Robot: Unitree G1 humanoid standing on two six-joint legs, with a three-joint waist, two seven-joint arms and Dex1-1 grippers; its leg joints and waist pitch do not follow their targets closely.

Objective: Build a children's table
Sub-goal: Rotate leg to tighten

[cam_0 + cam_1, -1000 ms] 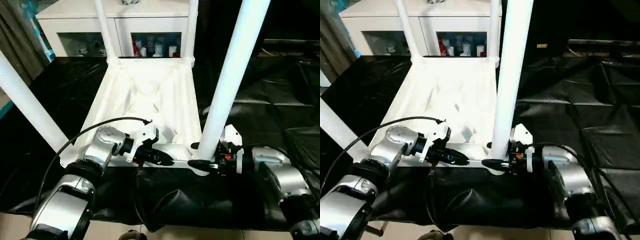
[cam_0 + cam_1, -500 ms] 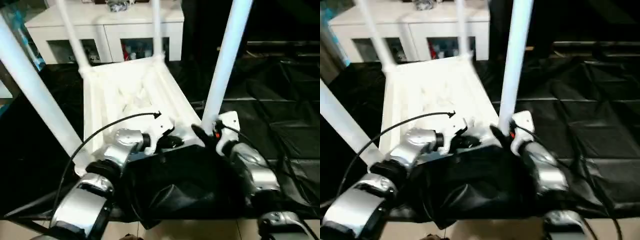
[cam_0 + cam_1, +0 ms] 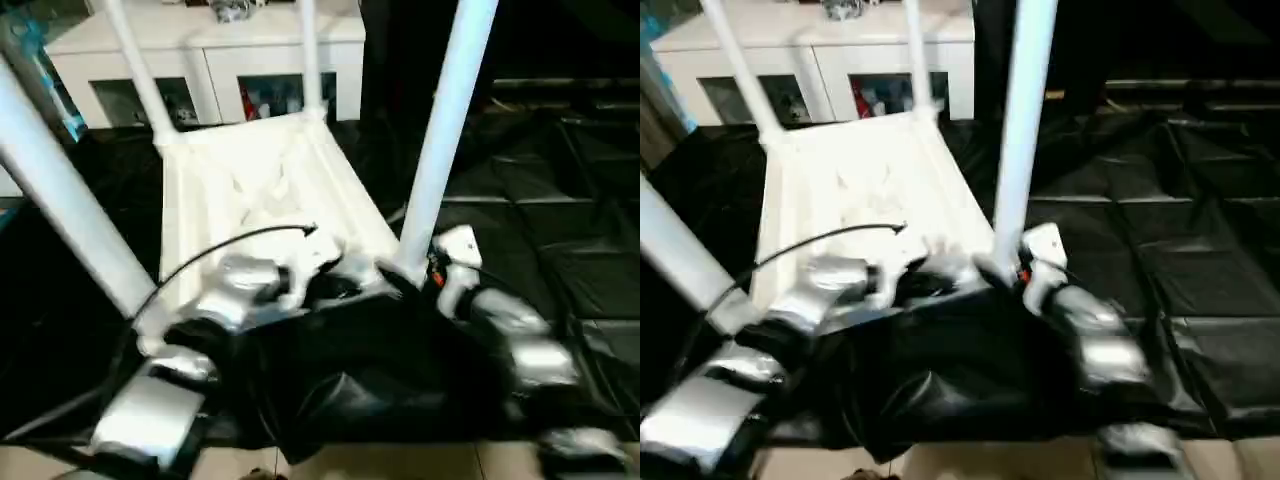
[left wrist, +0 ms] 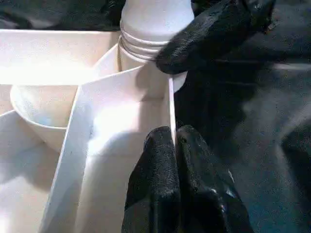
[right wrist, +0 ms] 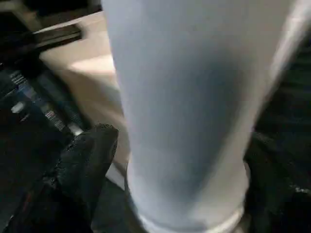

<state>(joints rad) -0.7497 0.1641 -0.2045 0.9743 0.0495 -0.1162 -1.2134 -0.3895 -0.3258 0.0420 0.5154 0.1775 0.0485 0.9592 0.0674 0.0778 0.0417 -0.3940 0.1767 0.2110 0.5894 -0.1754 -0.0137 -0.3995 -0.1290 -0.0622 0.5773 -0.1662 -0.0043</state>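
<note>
Table: the children's table (image 3: 265,195) lies upside down on the black-covered work table (image 3: 560,250), ribbed underside up, all four legs standing in their corner sockets.
Near leg: the near-right leg (image 3: 440,130) rises from the socket closest to my right arm, seated at its base.
What changed: a second ago the tabletop lay square to me; now it is swung round, its far end toward my left. My head has shifted too, so part of that is the view.
Left gripper: my left gripper (image 4: 177,141) is pinched shut on the thin near rim wall of the tabletop.
Right gripper: my right gripper (image 3: 405,283) straddles the base of that leg; one finger (image 5: 85,160) sits just beside it, and I cannot tell whether I grip it.
Meaning: assembly looks unfinished; I judge the near-right leg is still being screwed in.
</note>
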